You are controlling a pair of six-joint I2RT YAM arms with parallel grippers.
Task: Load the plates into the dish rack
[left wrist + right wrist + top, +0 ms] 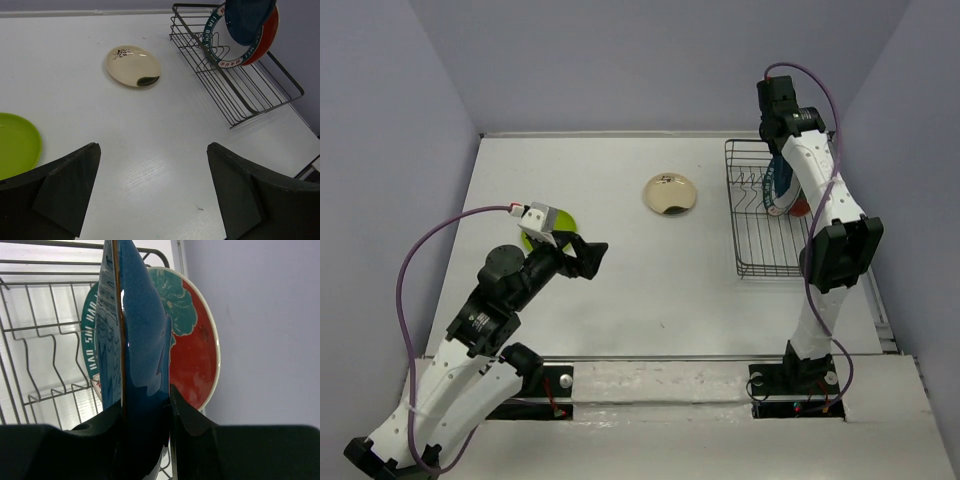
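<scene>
Your right pincer [145,412] is clamped on the dark teal teardrop plate [142,340], gripping one edge so the plate stands on edge at the far end of the dish rack [250,85]. Two plates already stand there: the red-and-teal floral plate [197,350] just behind the teardrop, and beside it the white plate with the dark patterned rim [218,47]. The wrist view does not show whether the teardrop's lower edge sits between the tines.

Treat this plate as stiff, glossy and breakable. The glaze shines, so it is probably slick under the pads, and the weight hangs away from the grip. I would lower it slowly and part the fingers only once the wires clearly carry it, since a knock against the neighbouring plates could chip either one.

Your left pincer [152,185] is spread wide and holds nothing. It hovers over the desk [165,140], well away from the rack's long side. The small cream plate [133,66] lies flat on the desk, apart from the rack on that same side. The lime-green plate [15,145] lies farther out from the rack, just beside the left pincer.

Both look like hard glazed ware, light enough for one arm. Because they lie flat, the rim is the only place to take hold, with one finger over the lip and the other slid beneath. The cream plate's upturned edge looks easier to get under than the green plate's low lip. Once lifted, expect either plate to swing in the grip as you tip it upright.
</scene>
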